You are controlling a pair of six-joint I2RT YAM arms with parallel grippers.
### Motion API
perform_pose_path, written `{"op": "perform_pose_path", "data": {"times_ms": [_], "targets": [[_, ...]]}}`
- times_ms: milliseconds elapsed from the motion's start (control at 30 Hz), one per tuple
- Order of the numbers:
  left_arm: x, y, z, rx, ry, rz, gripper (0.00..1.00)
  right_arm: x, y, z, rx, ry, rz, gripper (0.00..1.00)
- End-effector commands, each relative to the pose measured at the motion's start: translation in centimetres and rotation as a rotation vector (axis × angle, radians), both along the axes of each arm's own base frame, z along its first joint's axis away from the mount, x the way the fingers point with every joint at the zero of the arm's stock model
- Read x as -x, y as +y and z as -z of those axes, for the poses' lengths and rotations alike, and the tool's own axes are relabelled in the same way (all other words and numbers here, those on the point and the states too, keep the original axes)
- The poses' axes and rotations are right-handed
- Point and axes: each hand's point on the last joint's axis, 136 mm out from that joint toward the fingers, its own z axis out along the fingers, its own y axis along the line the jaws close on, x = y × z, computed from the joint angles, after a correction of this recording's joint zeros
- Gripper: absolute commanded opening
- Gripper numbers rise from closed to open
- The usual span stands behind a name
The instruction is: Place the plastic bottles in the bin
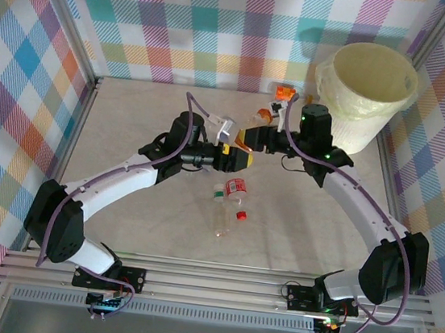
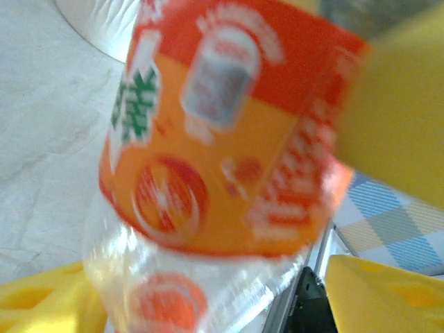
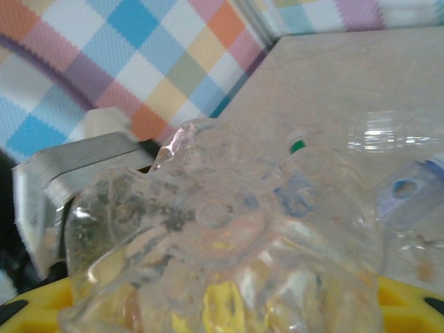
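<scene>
Checked walls (image 1: 23, 69) in bright colours close round a pale table (image 1: 131, 115), and over its middle the two pincers meet almost tip to tip. The left pincer (image 1: 241, 157) is opening around an orange-labelled bottle (image 2: 215, 139), which hangs clear of the table between its yellow fingers (image 2: 378, 291). The right pincer (image 1: 262, 139) has a clear crumpled base (image 3: 222, 222) close up between its own fingers (image 3: 402, 305). This is probably the same bottle, but I cannot tell whether that pincer has closed on it. The bin (image 1: 358, 122) stands beyond the right pincer, well apart from both. A red-labelled bottle (image 1: 233, 192) and a loose red cap (image 1: 242, 215) lie just on the near side of the left pincer.

If this is a handover, timing looks like the main danger. Should the right pincer not have a firm bite as the left lets go, the bottle would drop among those below. Crushed, slick plastic held by its rounded end could also squirt out of the grip. With both pincers so close, a small misjudged move might knock fingers together. A bottle carried by one end could catch the bin's tall rim
</scene>
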Motion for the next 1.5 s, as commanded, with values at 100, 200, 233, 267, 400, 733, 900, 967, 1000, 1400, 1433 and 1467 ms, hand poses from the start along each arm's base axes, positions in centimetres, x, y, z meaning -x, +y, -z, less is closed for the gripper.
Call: {"op": "perform_pose_path", "data": {"times_ms": [100, 200, 233, 267, 400, 733, 900, 967, 1000, 1400, 1433, 1467], "targets": [[0.0, 0.8, -1.8, -0.015, -0.064, -0.044, 0.84, -2.8, -3.2, -0.5, 0.085, -0.036, 0.244, 0.41], [-0.1, 1.5, -1.9, -0.025, -0.074, -0.079, 0.88, -3.3, -3.9, -0.6, 0.081, -0.042, 0.271, 0.39], [-0.2, 1.7, -1.9, -0.030, -0.079, -0.094, 0.90, -3.6, -4.1, -0.7, 0.084, -0.048, 0.285, 0.39], [-0.2, 1.9, -1.9, -0.031, -0.083, -0.102, 0.93, -3.8, -4.5, -0.8, 0.090, -0.052, 0.302, 0.38], [-0.3, 3.2, -2.2, -0.043, -0.105, -0.162, 1.00, -5.3, -6.7, -1.6, 0.134, -0.089, 0.409, 0.35], [-1.8, 10.1, -1.3, -0.152, -0.128, -0.515, 1.00, -9.6, -11.4, -6.5, 0.195, -0.242, 0.600, 0.36], [-1.4, 13.8, -0.9, -0.140, -0.126, -0.666, 1.00, -12.6, -13.9, -9.8, 0.134, -0.276, 0.660, 0.36], [-1.1, 15.2, -0.7, -0.138, -0.119, -0.714, 1.00, -13.9, -15.0, -11.0, 0.119, -0.291, 0.689, 0.36], [-1.0, 15.9, -0.5, -0.140, -0.113, -0.736, 1.00, -14.7, -15.7, -11.6, 0.108, -0.293, 0.710, 0.36], [0.0, 19.8, 0.9, -0.117, -0.065, -0.860, 1.00, -22.4, -23.9, -16.0, -0.025, -0.264, 0.954, 0.37], [0.1, 19.9, 0.9, -0.116, -0.065, -0.859, 1.00, -23.0, -24.6, -16.1, -0.032, -0.254, 0.975, 0.37], [0.1, 19.9, 0.9, -0.117, -0.065, -0.860, 1.00, -23.4, -25.0, -16.1, -0.035, -0.250, 0.990, 0.37]]}}
